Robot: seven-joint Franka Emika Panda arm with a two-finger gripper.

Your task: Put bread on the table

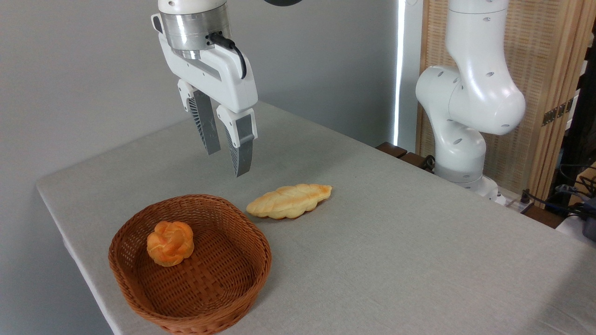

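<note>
Currently:
gripper [226, 163]: empty, jaws fully open, hanging above the table [396, 242]
knotted bun [170, 243]: in wicker basket [139, 270], awaiting pickup

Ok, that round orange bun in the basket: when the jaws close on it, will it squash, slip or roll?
The bread looks puffy and soft, so it probably dents under a firm squeeze. Its knotted ridges should give grip, so slipping seems unlikely. Being round, it may roll in the basket if nudged off-centre. The gripper hangs above with nothing held.
</note>
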